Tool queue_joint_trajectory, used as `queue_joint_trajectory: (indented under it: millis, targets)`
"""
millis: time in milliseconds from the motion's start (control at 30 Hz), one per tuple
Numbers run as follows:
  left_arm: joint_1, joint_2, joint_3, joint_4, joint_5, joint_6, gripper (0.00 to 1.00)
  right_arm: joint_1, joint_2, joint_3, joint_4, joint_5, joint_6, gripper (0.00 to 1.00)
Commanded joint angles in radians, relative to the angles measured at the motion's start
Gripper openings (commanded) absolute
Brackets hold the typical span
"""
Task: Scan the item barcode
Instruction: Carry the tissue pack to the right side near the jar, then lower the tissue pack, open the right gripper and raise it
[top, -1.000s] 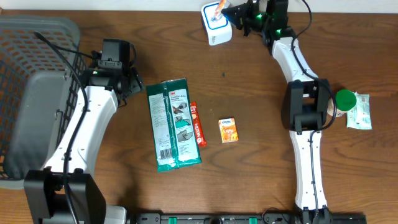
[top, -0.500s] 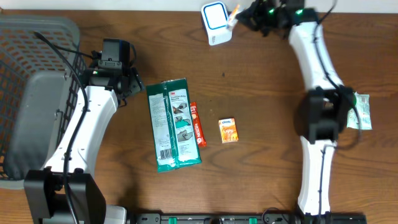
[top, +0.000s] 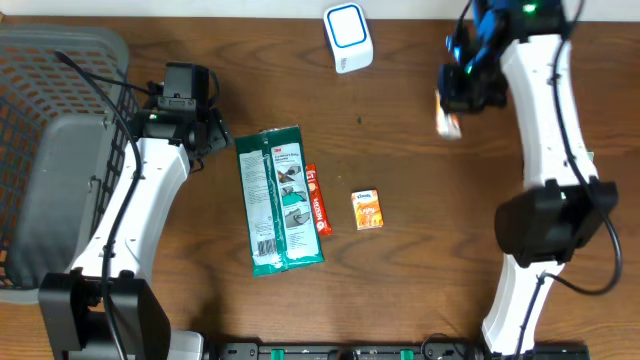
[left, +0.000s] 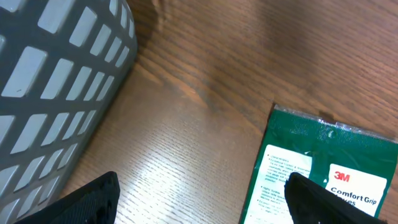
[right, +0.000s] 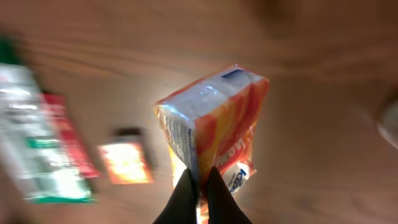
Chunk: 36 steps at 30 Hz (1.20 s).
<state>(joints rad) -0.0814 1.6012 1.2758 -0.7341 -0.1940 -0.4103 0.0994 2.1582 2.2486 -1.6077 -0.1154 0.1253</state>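
Dark brown wooden desk (top: 400, 280): visible grain, semi-gloss, pale sheen patches. At 9 o'clock, grey lattice plastic basket (left: 56, 81): matt, smooth. Centre, green flat plastic 3M pack (top: 279, 200): glossy film, crinkled top edge. Beside it, thin red bar wrapper (top: 317, 200): shiny. Toward 1 o'clock, orange-white film-wrapped tissue pack (right: 214, 124): v. glossy, wrinkled, glare. At 12, white-blue plastic scanner (top: 348, 35): smooth. Both white arm shells (top: 140, 210): smooth plastic, slight gloss.

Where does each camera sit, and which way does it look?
Overhead: above the table, looking straight down; left arm and right arm show.
Left wrist: on the left arm, facing basket and green pack; open left gripper shows.
Right wrist: on the right arm; right gripper shut on tissue pack.
Shared: overhead and left wrist both show the green pack.
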Motion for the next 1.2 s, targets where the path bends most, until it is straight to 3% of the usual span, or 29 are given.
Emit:
queue_joint_trajectory:
  millis: [0,267,533,633,667,733,767,1100,1167]
  targets:
    - [0.0,0.0,0.005,-0.002,-0.017,0.01,0.85,0.0,0.023,-0.154,0.021,0.233,-0.029,0.01]
    - [0.0,0.0,0.005,-0.003,-0.017,0.01,0.85,-0.003,0.023,-0.468,0.238,0.493,-0.027,0.01]
    - [0.0,0.0,0.005,-0.002,-0.017,0.01,0.85,-0.006,0.023,-0.595,0.354,0.69,-0.03,0.02]
    - [0.0,0.0,0.005,-0.002,-0.017,0.01,0.85,-0.009,0.023,-0.597,0.363,0.677,-0.029,0.37]
    - [0.0,0.0,0.005,-0.002,-0.017,0.01,0.85,-0.009,0.023,-0.597,0.367,0.668,-0.029,0.43]
    - [0.0,0.0,0.005,-0.003,-0.017,0.01,0.85,-0.009,0.023,-0.597,0.38,0.631,-0.029,0.73]
    - [0.0,0.0,0.005,-0.002,-0.017,0.01,0.85,-0.009,0.023,-0.597,0.386,0.611,-0.029,0.81]
    - [0.0,0.0,0.005,-0.003,-0.017,0.01,0.85,-0.009,0.023,-0.597,0.418,0.461,-0.03,0.79]
    - [0.0,0.0,0.005,-0.002,-0.017,0.01,0.85,-0.009,0.023,-0.598,0.435,0.411,-0.03,0.59]
